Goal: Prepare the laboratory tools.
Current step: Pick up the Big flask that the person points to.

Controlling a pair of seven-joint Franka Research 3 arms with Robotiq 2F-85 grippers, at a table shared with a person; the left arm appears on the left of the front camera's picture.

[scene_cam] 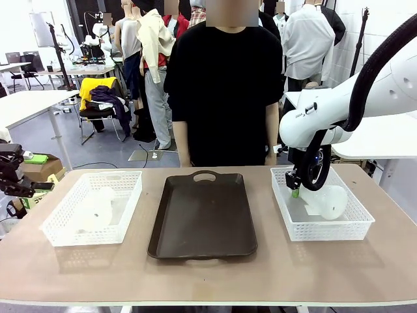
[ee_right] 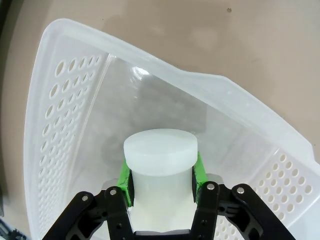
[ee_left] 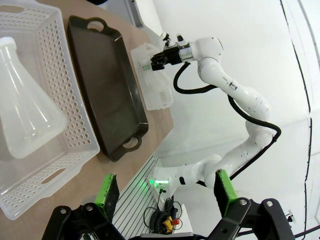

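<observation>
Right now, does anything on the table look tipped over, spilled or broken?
Both flasks lie on their sides: the left flask in the left basket, the right flask in the right basket, its neck clamped by the right gripper. Nothing looks spilled or cracked.

Tray (scene_cam: 202,215) at centre, left basket (scene_cam: 85,236) beside it holding a flask (scene_cam: 94,212), right basket (scene_cam: 329,229) holding the other flask (scene_cam: 329,201)

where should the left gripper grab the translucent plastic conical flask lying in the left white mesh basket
By its narrow neck, coming from above: the translucent conical flask lies on its side, the neck is slim enough for the open left gripper, and its wide base likely is not.
</observation>
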